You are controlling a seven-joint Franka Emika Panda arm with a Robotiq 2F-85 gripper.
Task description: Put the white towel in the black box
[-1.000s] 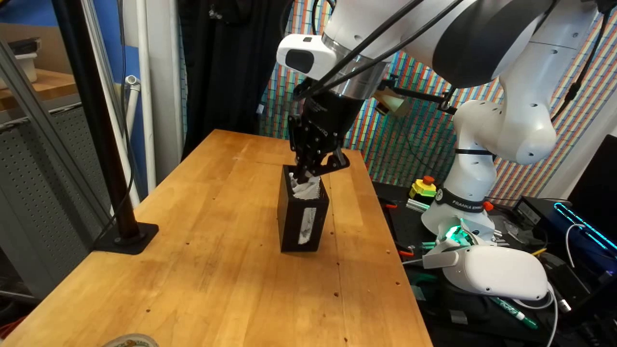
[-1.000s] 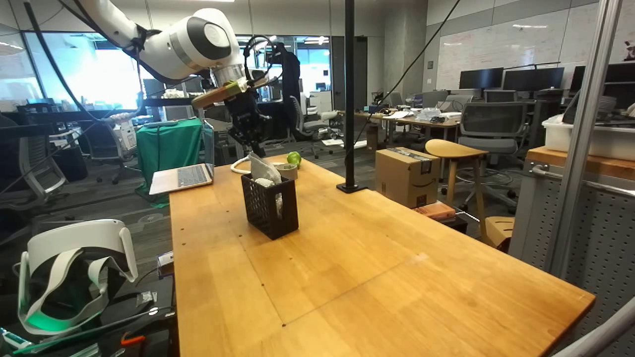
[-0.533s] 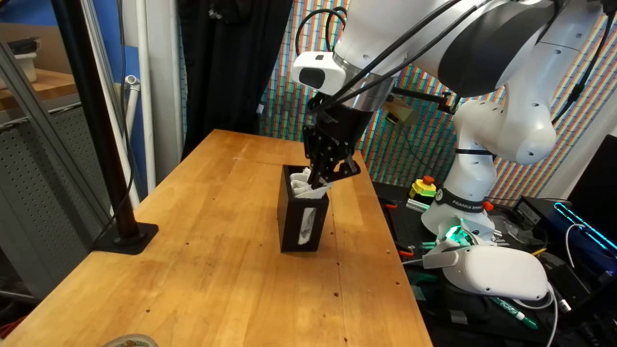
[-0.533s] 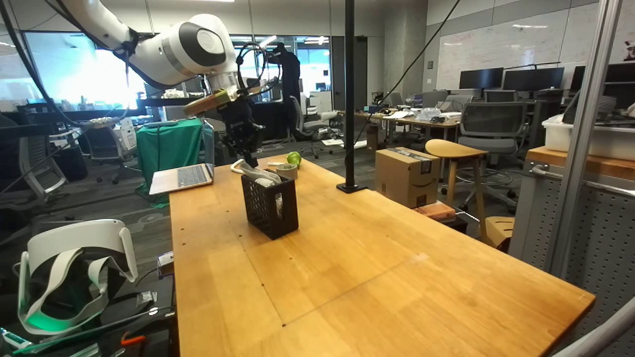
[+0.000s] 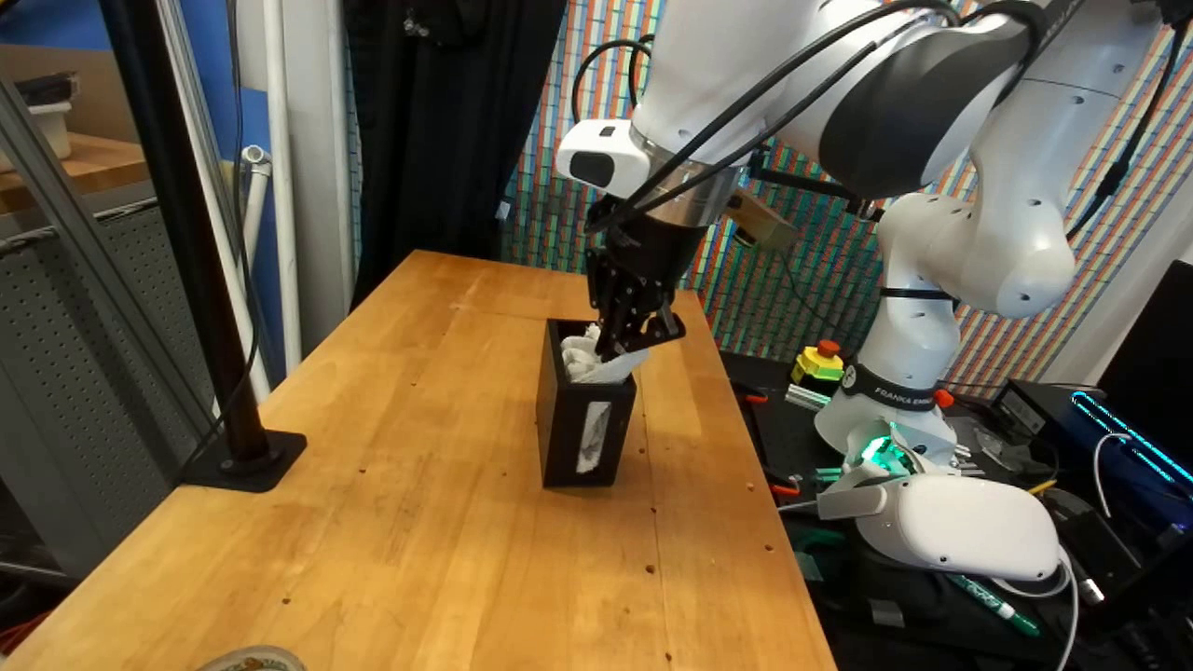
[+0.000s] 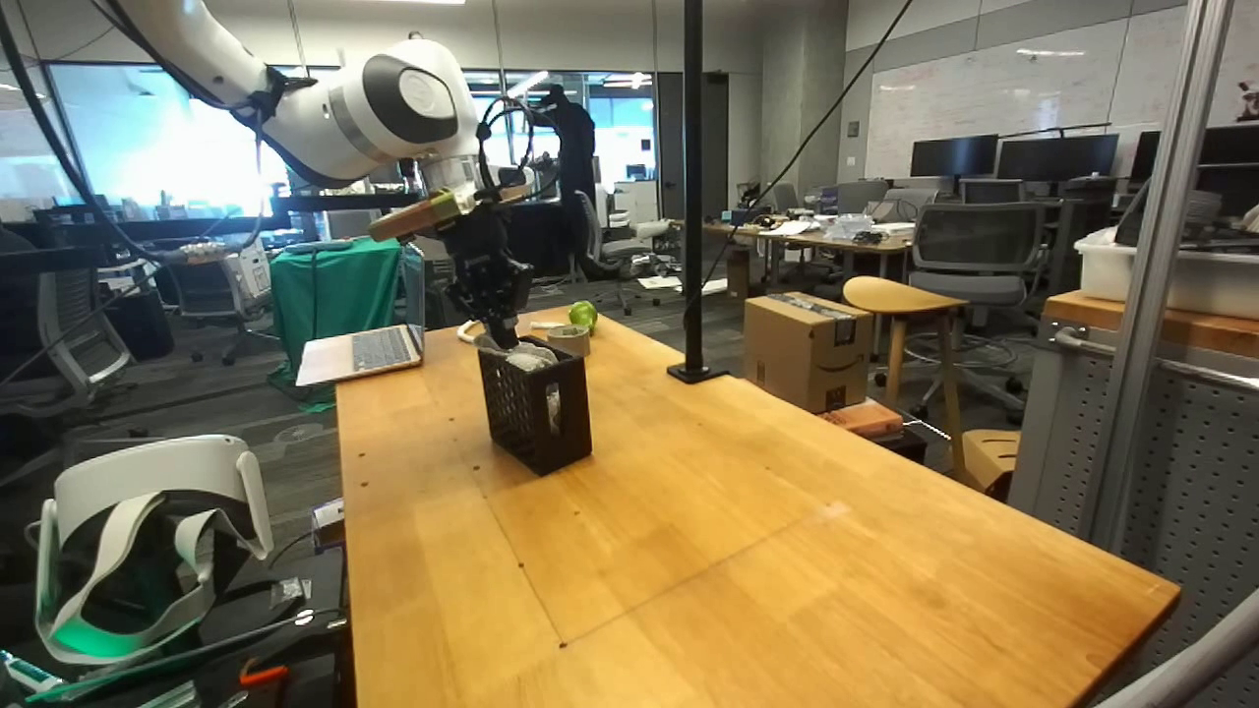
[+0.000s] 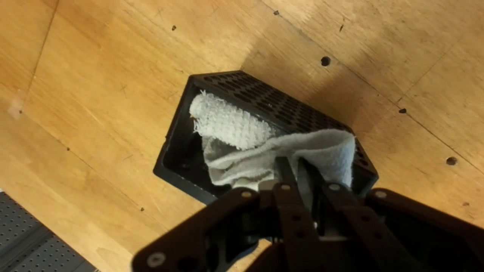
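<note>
The gripper (image 7: 294, 166) points down at the mouth of the black box (image 5: 564, 419), its jaws together but for a thin slit, and its fingertips (image 7: 284, 172) rest against the folds of the white towel (image 7: 234, 168). Whether a bit of cloth is caught in that slit cannot be told. The towel lies bunched in the top of the box, mostly inside, with one creased flap standing out over the rim of the perforated long wall. Just beside it, within the same opening, lies a nubbly white roll of cloth (image 7: 230, 121); whether it is part of the towel is unclear. In the wrist view the fingers cover some of the towel and one end of the box.

The box stands upright on the wooden table (image 5: 419, 466), and pale cloth shows through a slot in an end wall in both exterior views. Well apart from it, in an exterior view, are a tan roll of tape (image 6: 572, 344), a round green object (image 6: 582, 315) and an open laptop (image 6: 359, 352) by the table's edge. A black pole (image 6: 692, 295) rises from the table, also well apart. Beyond the table's side sit a white VR headset (image 5: 969, 527) and a red-topped yellow emergency stop button (image 5: 818, 363).
</note>
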